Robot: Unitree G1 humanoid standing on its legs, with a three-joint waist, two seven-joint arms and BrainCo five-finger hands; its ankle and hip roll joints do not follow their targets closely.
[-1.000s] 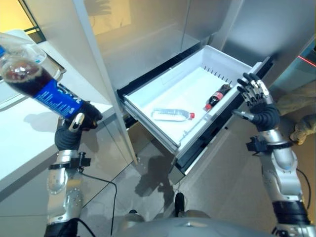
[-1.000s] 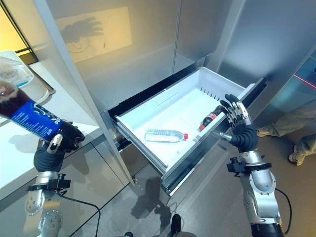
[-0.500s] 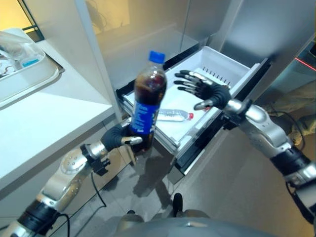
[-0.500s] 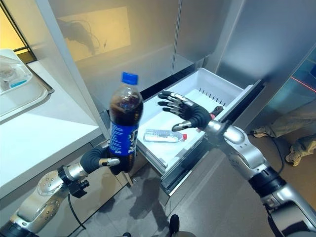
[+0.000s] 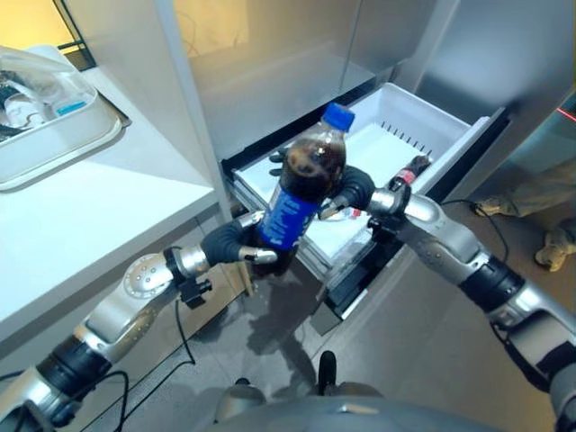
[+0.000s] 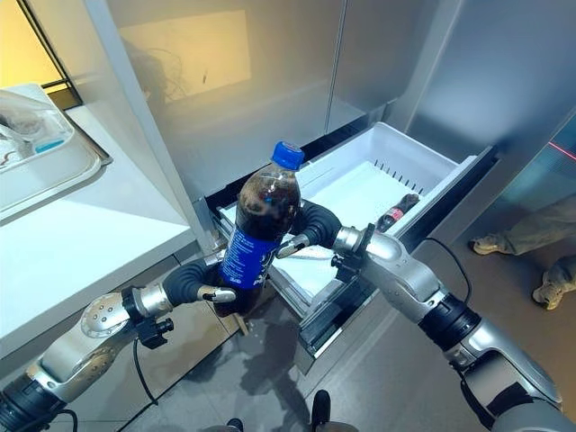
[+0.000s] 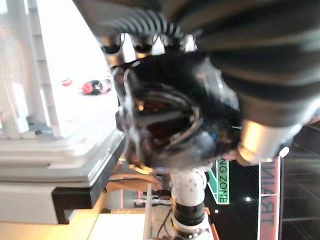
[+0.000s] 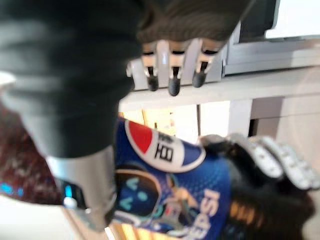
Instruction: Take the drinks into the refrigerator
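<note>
Your left hand (image 6: pixel 193 281) grips the base of a dark cola bottle (image 6: pixel 256 229) with blue cap and label, tilted over the open drawer (image 5: pixel 432 121). Right hand (image 6: pixel 315 225) sits behind its shoulder; in the right wrist view those fingers (image 8: pixel 172 75) look straight, so open. Left wrist view adds a small red-capped bottle (image 7: pixel 95 86) lying in the drawer.

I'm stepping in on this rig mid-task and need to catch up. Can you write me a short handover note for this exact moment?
Left hand: shut on the big cola bottle, gripping its base, bottle held upright in front of the open drawer.
Right hand: against the bottle's far side by the label, thumb out; fingers open, so it is not gripping yet.
Done: a water bottle and a small cola bottle already lie in the drawer.
Left: get the big bottle into the drawer, probably via a handover to the right hand, then release. A tray sits on the counter to the robot's left; its contents are unclear.
</note>
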